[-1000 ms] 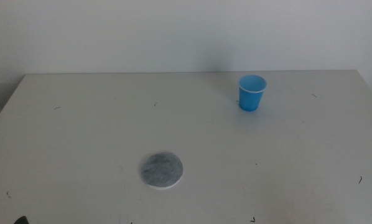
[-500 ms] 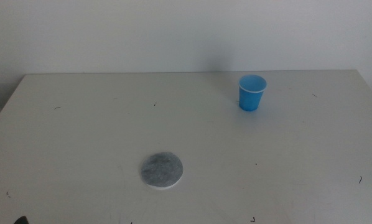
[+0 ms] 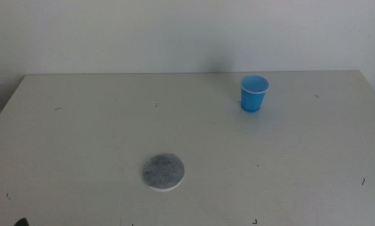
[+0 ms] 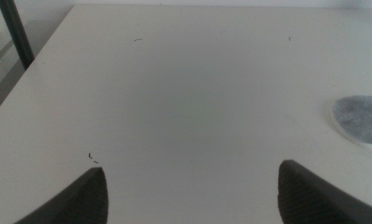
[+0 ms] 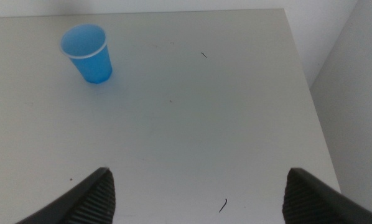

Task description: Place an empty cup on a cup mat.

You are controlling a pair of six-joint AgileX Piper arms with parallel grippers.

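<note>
Two things of the task lie on the table (image 3: 81, 144), well apart from each other. The cup (image 3: 254, 93) stands upright on the far right part of the table, with its mouth up; its inside is blue and looks empty. The mat (image 3: 163, 171) lies flat on the near part, a little left of the middle. Nothing touches either of them, and the cup is not yet on the mat.

The left arm waits near the front of the table while the right arm is moving, and both are almost out of the middle view. A small dark shape at the bottom edge of that view, on the left, is perhaps part of the left arm, but it is too small to be sure.

In the left wrist view, the left gripper (image 4: 192, 193) hangs over bare table with its jaws wide apart, and it holds nothing. The mat (image 4: 362, 120) shows at the border of that picture, off to one side of the jaws.

In the right wrist view, the right gripper (image 5: 198, 196) is also spread wide and empty. The cup (image 5: 88, 53) stands far ahead of it on the table, clear of both jaws.
</note>
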